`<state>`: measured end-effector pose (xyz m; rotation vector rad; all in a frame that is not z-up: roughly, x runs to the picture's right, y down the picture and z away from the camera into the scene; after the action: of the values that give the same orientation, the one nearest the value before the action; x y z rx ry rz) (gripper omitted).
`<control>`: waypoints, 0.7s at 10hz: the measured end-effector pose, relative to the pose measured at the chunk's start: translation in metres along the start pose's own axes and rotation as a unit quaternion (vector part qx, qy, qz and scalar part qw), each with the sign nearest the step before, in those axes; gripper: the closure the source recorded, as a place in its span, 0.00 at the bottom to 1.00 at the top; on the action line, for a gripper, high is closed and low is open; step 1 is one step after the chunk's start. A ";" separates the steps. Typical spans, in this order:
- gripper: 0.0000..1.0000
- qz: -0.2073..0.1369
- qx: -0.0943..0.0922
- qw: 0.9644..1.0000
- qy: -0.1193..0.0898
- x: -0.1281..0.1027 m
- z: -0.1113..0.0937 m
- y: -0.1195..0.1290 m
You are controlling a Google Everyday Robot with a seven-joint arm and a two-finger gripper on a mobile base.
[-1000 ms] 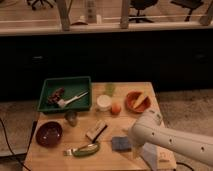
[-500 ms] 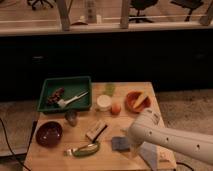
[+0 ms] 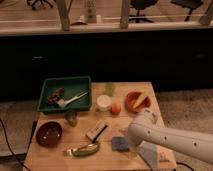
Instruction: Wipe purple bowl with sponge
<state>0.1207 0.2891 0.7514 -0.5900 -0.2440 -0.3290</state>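
1. Hardly anything has moved since the earlier frames: the arm [image 3: 170, 141] holds its stoop over the table's [image 3: 47, 158] near edge, and every object lies where it did.
2. The gripper [image 3: 131, 148] hangs below the arm's tip, jaws spread wide and grasping nothing.
3. The sponge [image 3: 120, 144] lies flat just left of the jaws, which likely explains the low stoop, since it must be picked up first.
4. The purple bowl [image 3: 49, 133] sits well off to the jaws' left, beyond the tan block [image 3: 96, 130], and awaits wiping.

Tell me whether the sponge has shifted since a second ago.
No. The sponge keeps its place right of the tan block, near the table front edge; the gripper is at its right side, under the arm.
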 end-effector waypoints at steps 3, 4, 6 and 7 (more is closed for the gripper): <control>0.20 -0.007 -0.003 1.000 -0.002 -0.003 0.004 -0.002; 0.20 -0.007 -0.003 1.000 -0.002 -0.003 0.005 -0.002; 0.20 -0.008 -0.005 1.000 -0.005 -0.005 0.009 -0.003; 0.20 -0.009 -0.006 1.000 -0.006 -0.006 0.010 -0.004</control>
<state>0.1130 0.2930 0.7592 -0.6014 -0.2588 -0.3455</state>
